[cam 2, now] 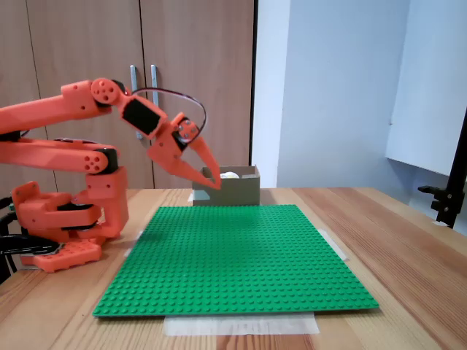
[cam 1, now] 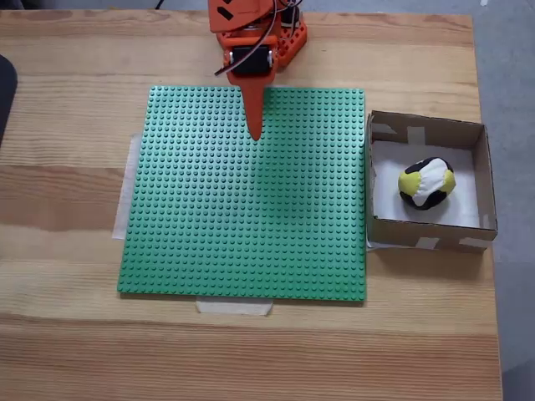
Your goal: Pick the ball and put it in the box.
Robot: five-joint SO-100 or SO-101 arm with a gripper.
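text: none legible | labels: none | numbers: none | signs: none

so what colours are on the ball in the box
White, yellow and black patches on the ball; clearest in the fixed view from above.

White, yellow and black patches on ball [cam 1: 427, 183]. Brown cardboard box [cam 1: 428, 236], white floor, pale tape at corners. Bright green studded baseplate [cam 1: 247, 196]. Orange arm [cam 2: 66, 157], black motors. Pale wood-grain table [cam 1: 75, 251].
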